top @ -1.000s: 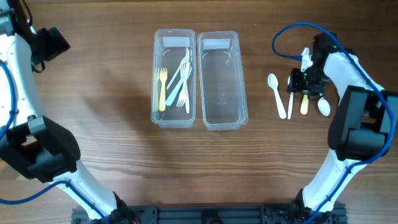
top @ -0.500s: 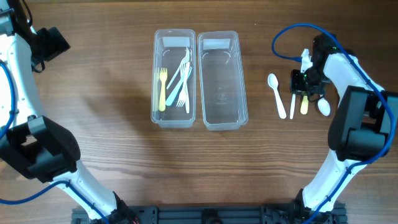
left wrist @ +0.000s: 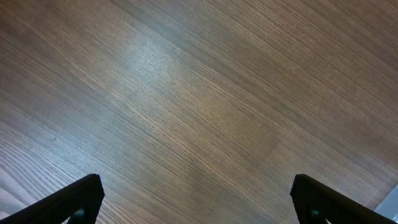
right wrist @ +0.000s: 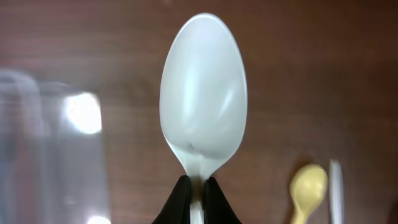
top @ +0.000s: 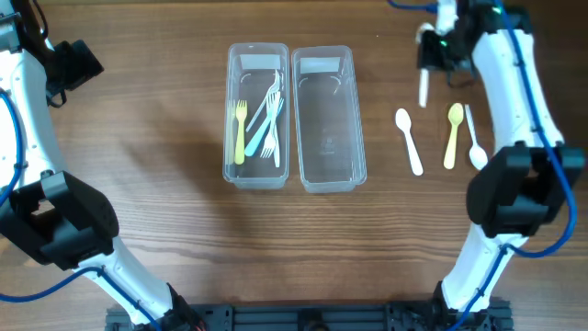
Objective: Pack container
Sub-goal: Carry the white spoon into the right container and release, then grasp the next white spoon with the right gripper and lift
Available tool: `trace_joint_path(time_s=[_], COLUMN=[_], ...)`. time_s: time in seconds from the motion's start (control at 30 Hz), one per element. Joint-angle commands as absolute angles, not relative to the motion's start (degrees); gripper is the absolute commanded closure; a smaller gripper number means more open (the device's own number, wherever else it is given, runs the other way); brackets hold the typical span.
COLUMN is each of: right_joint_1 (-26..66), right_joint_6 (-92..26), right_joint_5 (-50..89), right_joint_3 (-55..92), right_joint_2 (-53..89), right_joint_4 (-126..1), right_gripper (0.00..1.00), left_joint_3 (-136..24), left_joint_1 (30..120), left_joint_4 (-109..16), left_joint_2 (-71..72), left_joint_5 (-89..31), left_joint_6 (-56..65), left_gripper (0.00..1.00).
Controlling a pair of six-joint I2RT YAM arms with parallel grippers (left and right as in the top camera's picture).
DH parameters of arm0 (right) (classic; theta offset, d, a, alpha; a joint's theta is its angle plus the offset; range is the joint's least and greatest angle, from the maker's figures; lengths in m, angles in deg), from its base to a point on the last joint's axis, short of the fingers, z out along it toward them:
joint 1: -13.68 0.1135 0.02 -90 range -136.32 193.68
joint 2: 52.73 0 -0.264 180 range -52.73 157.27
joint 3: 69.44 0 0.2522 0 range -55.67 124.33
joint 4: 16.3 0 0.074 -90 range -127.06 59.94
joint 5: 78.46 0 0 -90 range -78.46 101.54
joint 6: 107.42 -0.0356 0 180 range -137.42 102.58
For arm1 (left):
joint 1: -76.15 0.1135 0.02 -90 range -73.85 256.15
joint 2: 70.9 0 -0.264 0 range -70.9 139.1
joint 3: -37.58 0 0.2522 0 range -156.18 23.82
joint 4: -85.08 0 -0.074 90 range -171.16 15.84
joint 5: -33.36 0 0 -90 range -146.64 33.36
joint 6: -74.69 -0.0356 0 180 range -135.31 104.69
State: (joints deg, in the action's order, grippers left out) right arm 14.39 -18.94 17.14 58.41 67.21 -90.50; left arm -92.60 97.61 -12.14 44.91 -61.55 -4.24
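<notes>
My right gripper [top: 432, 53] is shut on the neck of a white spoon [top: 424, 90] and holds it above the table, right of the containers' far end. In the right wrist view the jaws [right wrist: 198, 186] pinch the spoon [right wrist: 203, 87] just below its bowl. The empty clear container [top: 328, 175] stands beside the clear container [top: 257, 175] that holds several forks [top: 262, 119]. A white spoon [top: 409, 141], a yellow spoon [top: 452, 133] and another white spoon [top: 475, 145] lie on the table at the right. My left gripper [top: 78, 62] is open and empty at the far left.
The left wrist view shows only bare wooden table under the open left jaws [left wrist: 196, 186]. In the right wrist view the empty container's corner [right wrist: 56, 155] is at the left and the yellow spoon [right wrist: 309, 186] is at the lower right.
My right gripper has closed on a white spoon among those on the table and lifted it up and back, toward the far end of the empty container. The left arm has not moved.
</notes>
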Motion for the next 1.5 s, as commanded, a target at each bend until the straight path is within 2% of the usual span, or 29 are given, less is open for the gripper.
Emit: trace_joint_path(time_s=[0.0,0.17,0.33,0.37,0.4,0.43,0.5,0.67,0.83,1.17,1.47], right_joint_1=[22.1,30.8,35.3,35.7,35.8,35.8,35.2,28.2,18.7,18.2,17.3], right_joint_6=[-21.6,-23.6,-24.0,-24.0,-23.9,-23.3,-22.8,-22.3,-17.3,-15.9,-15.9], right_joint_5=[18.1,18.0,18.0,18.0,18.0,18.0,16.0,13.6,13.5,13.2,12.0], right_joint_3=[59.9,58.2,58.2,58.2,58.2,58.2,58.6,60.4,55.9,30.6,24.8], right_joint_2=[66.8,67.0,68.7,69.1,69.4,69.5,69.1,65.5,65.9,66.0,66.0], right_joint_4=[-91.2,-91.0,-91.0,-90.9,-90.9,-90.9,-90.5,-93.9,-99.7,-85.5,-81.3], right_gripper=[0.96,0.96,0.95,0.81,0.55,0.47,0.43,0.44,0.53,0.54,0.53], left_joint_3=[-92.5,-92.5,-92.5,-92.5,-92.5,-92.5,-92.5,-92.5,-92.5,-92.5,-92.5], left_joint_1=[97.9,97.9,97.9,97.9,97.9,97.9,97.9,97.9,97.9,97.9,97.9], left_joint_4=[-12.3,-12.3,-12.3,-12.3,-12.3,-12.3,-12.3,-12.3,-12.3,-12.3,-12.3], left_joint_2=[43.2,43.2,43.2,43.2,43.2,43.2,43.2,43.2,43.2,43.2,43.2], left_joint_5=[-62.1,-62.1,-62.1,-62.1,-62.1,-62.1,-62.1,-62.1,-62.1,-62.1,-62.1], left_joint_6=[-4.4,-4.4,-4.4,-4.4,-4.4,-4.4,-4.4,-4.4,-4.4,-4.4,-4.4], left_gripper=[0.0,0.0,0.0,0.0,0.0,0.0,0.0,0.0,0.0,0.0,0.0])
